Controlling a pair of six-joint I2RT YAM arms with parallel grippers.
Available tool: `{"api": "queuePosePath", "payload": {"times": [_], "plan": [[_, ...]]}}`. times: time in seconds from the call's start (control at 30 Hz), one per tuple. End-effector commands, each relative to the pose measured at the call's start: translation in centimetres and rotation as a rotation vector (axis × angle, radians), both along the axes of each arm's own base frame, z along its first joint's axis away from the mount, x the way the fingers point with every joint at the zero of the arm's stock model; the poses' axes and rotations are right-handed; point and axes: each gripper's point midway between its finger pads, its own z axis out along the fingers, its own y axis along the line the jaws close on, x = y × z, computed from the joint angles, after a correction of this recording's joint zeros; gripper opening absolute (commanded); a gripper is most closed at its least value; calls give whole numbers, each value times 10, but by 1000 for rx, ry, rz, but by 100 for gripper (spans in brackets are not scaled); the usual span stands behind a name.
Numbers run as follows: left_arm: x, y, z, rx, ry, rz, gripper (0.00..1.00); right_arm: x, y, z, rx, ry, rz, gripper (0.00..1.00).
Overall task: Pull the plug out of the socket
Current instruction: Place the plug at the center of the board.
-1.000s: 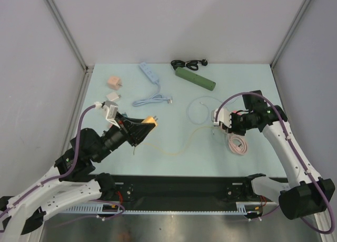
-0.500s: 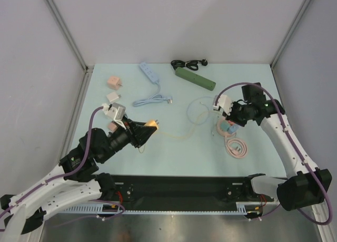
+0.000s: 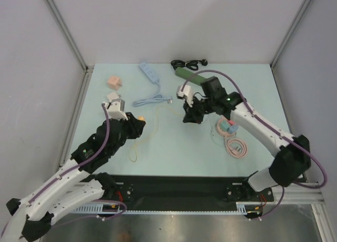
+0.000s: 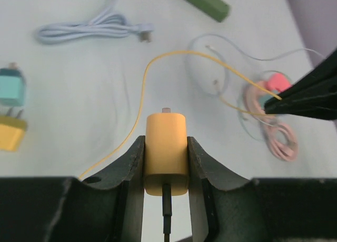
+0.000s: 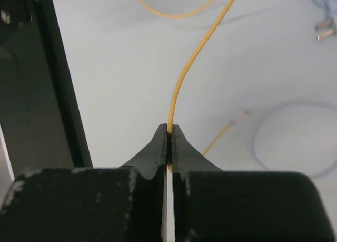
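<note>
The left arm rises from its base at the near left edge and reaches toward the middle of the pale mint worktop (image 3: pixel 174 147). The left claw (image 3: pixel 134 125) is only narrowly open, with both black fingers (image 4: pixel 131 163) pressed flat against the sides of the orange rounded charger block (image 4: pixel 166 157), which it holds above the surface. A small grey stub shows at the block's far end. The thin yellow cable (image 5: pixel 181 76) joins the near end of the block. It curls along the worktop beside the left arm, passes behind the block and arcs right to the right claw (image 5: pixel 169 130). That claw is fully closed and pinches the cable at its tips, and a short tail ending in a pale connector lies just beyond. The right arm stretches from the near right, bends left over a coiled pink cable (image 3: pixel 237 146), and tilts its wrist downward. Farther back lies a dark green power strip (image 3: pixel 196 78).
</note>
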Motion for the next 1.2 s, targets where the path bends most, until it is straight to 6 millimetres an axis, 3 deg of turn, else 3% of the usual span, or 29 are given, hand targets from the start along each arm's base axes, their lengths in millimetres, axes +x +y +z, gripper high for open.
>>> {"api": "queuePosePath", "payload": {"times": [0.0, 0.03, 0.07, 0.13, 0.2, 0.23, 0.27, 0.33, 0.43, 0.47, 0.5, 0.6, 0.83, 1.0, 1.17], "plan": [[20, 23, -24, 10, 76, 121, 0, 26, 67, 44, 183, 15, -78, 0], [31, 37, -34, 19, 109, 181, 0, 36, 85, 43, 195, 60, -110, 0], [33, 41, -42, 13, 137, 192, 0, 30, 104, 43, 202, 70, -90, 0], [45, 62, -54, 6, 172, 275, 0, 45, 136, 45, 228, 95, -122, 0], [53, 81, -61, -8, 194, 343, 0, 47, 165, 48, 256, 114, -124, 0], [55, 90, -65, -8, 206, 373, 0, 50, 179, 64, 304, 142, -136, 0], [57, 95, -67, -15, 213, 389, 0, 61, 195, 46, 300, 173, -163, 0], [62, 116, -74, -19, 224, 457, 0, 62, 216, 42, 315, 205, -146, 0], [71, 135, -88, -39, 253, 503, 0, 76, 247, 9, 292, 258, -162, 0], [74, 139, -94, -42, 273, 511, 0, 79, 256, 15, 300, 260, -160, 0], [78, 144, -95, -62, 274, 521, 0, 84, 263, -17, 258, 299, -175, 0], [90, 150, -104, -95, 299, 543, 0, 93, 281, -43, 245, 348, -191, 0], [115, 181, -120, -55, 377, 622, 0, 116, 303, -52, 282, 267, -245, 0], [118, 197, -133, -42, 411, 651, 3, 104, 322, -59, 288, 250, -245, 3], [125, 203, -149, -24, 459, 649, 6, 105, 327, -58, 274, 176, -237, 29]]}}
